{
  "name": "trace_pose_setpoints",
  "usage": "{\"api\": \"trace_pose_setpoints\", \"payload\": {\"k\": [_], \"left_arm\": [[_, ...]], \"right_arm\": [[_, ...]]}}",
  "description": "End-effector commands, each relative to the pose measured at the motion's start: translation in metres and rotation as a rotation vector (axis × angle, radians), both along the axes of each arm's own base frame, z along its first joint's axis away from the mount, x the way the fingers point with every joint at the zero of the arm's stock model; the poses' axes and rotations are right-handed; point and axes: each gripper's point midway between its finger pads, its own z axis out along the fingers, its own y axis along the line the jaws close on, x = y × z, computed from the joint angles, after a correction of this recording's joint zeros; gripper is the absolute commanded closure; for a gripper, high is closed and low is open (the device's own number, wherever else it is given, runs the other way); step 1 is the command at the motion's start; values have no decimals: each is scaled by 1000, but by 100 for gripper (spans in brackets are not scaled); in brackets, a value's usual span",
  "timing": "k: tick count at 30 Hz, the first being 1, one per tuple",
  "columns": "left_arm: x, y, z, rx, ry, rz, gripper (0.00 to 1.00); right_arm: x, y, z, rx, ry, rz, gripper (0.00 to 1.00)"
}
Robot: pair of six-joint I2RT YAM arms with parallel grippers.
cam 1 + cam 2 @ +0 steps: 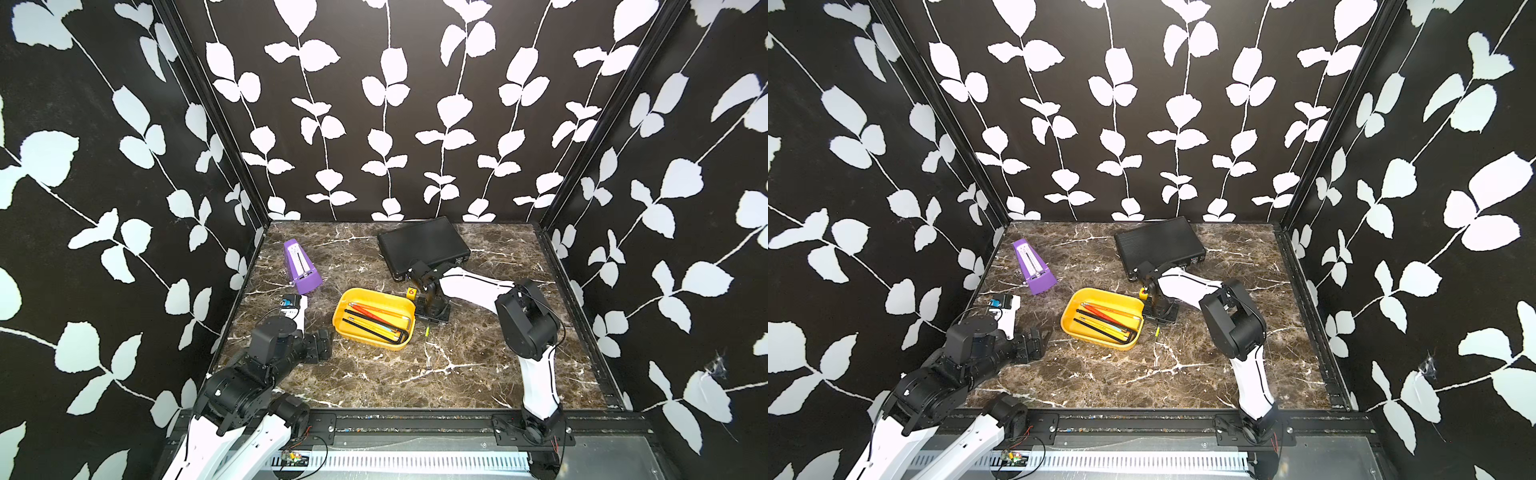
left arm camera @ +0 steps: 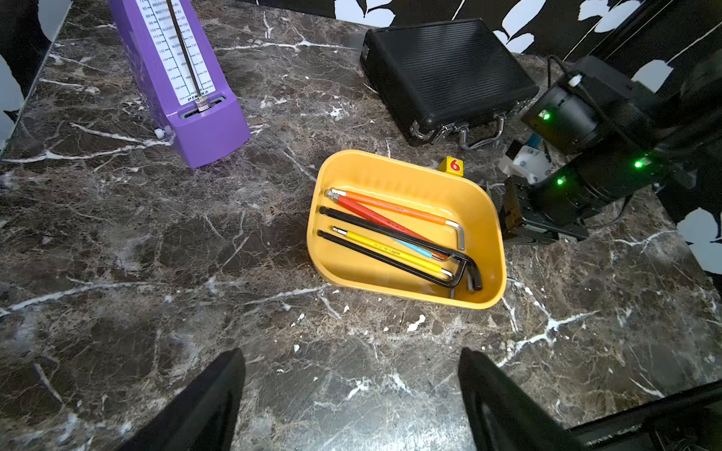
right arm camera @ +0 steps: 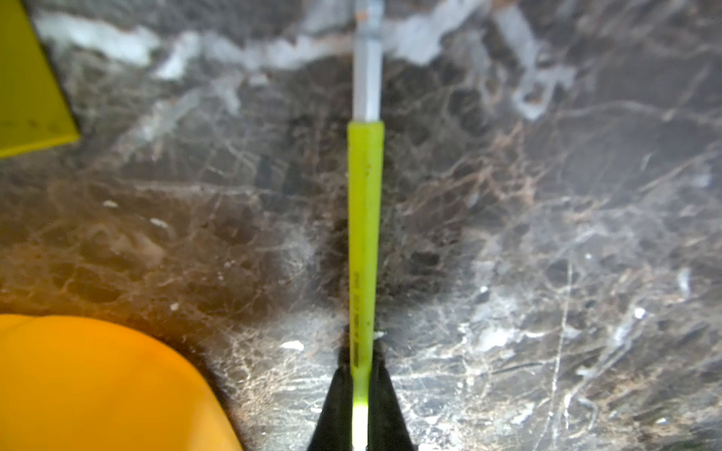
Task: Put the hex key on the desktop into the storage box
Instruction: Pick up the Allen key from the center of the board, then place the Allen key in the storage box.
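Tabletop scene, both top views and both wrist views. The right pincer [image 1: 430,316] points down at the table [image 1: 415,374] just beside the box [image 1: 343,305], on the side facing the right arm. In the right wrist view its two black fingers [image 3: 385,402] are pressed together on one end of the hex key [image 3: 365,234], a thin rod in a lime-green sleeve with a bare metal tip. The hex key is outside the box, stretched out low over the marble surface; whether it touches the table cannot be told. In both top views only a short green length [image 1: 1157,331] shows beyond the pincer.

The left pincer [image 2: 351,390] is low over the table on the other side of the box, well apart from it, with jaws wide apart and nothing between them.

The box holds several other keys [image 2: 390,234]: orange, red, yellow, blue and two black.

Background: a purple metronome [image 1: 301,270], a black ribbed case [image 1: 422,245], and a small yellow cube [image 2: 452,166] marked 6 just beside the box.
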Motion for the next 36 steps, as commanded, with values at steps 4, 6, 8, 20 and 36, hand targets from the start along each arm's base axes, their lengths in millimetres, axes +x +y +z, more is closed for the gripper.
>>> {"api": "trace_pose_setpoints", "payload": {"k": [4,6,8,20,36], "left_arm": [[3,-2,-1,2,-6,-6,14],[3,-2,-1,3,-6,-5,14],[3,-2,-1,3,-6,-4,14],[3,-3,-2,4,-1,-8,13],[3,-3,-2,5,3,-9,14]], "right_arm": [[-16,-26,-25,-127,75,10,100],[-11,-27,-18,-134,51,13,100],[-7,-28,-11,-141,31,18,100],[30,-28,69,-168,-174,228,100],[41,89,140,-41,-444,1093,100]]}}
